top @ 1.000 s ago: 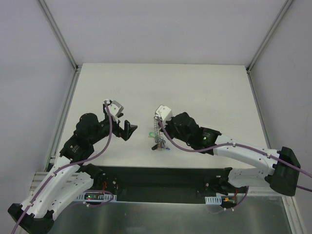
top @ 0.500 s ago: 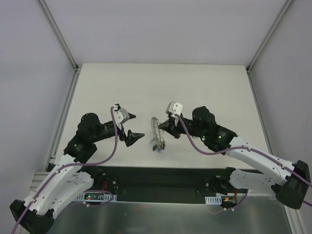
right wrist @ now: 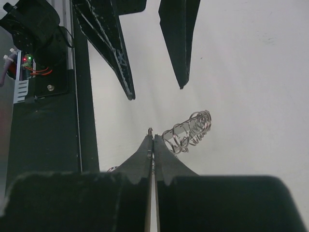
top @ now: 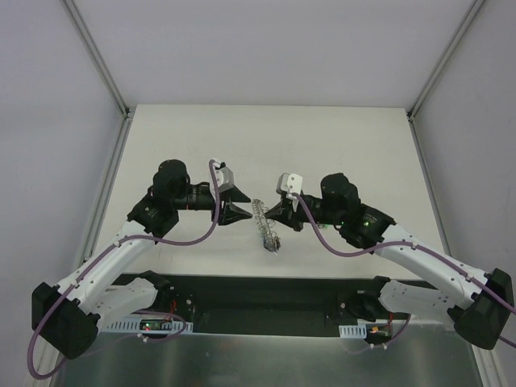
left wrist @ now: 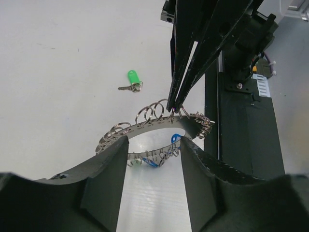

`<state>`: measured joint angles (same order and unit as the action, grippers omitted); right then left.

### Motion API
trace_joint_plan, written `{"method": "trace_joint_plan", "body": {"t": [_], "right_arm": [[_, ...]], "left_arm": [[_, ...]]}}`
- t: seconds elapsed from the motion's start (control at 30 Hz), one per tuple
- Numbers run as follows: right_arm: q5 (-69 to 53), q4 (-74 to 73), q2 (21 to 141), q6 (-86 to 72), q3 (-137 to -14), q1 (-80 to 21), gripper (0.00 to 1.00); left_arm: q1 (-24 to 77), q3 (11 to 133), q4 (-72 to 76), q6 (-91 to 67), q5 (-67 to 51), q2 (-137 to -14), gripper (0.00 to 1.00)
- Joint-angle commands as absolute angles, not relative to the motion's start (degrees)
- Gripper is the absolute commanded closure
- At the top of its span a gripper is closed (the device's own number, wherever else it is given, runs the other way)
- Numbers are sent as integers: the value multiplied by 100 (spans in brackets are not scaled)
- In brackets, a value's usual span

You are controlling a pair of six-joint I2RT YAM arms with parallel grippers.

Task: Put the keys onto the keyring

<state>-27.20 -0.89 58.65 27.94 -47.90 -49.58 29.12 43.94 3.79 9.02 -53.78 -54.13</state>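
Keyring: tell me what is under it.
Small keys hang from the keyring's lower edge, some blue-headed, over the white table. The fingers of the left gripper cover part of the ring, so anything hanging there is hidden.

— What lies around the flat white tabletop (top: 339, 145)?
— A long black base plate (top: 266, 292) along its near edge, then a brushed grey steel shelf (top: 266, 363) (duller, slightly reflective). Pale grey walls (top: 266, 48) rise behind the table, with a slanted metal frame bar (top: 97, 55) at its far left corner.
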Motion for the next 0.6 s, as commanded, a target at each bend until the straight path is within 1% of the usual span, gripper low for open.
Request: {"method": "trace_joint_plan", "body": {"t": [0.0, 0.17, 0.23, 0.33, 0.57], "right_arm": [[-3172, 211, 5985, 2979, -5142, -4931, 99], [-3305, 307, 6170, 2944, -5185, -4931, 99], [-3305, 334, 6231, 2936, -5203, -4931, 99], [-3305, 395, 6302, 2927, -5203, -4931, 99], [-3322, 650, 6416, 2786, -5142, -4922, 99]], "left_arm": [[3067, 4570, 633, 1046, -5863, -5581, 55], [3181, 4500, 642, 1064, -5854, -5765, 61], [3199, 4474, 642, 1072, -5880, -5809, 67], [3252, 4412, 642, 1064, -5897, -5880, 72], [3419, 4272, 642, 1107, -5748, -6012, 78]]}}
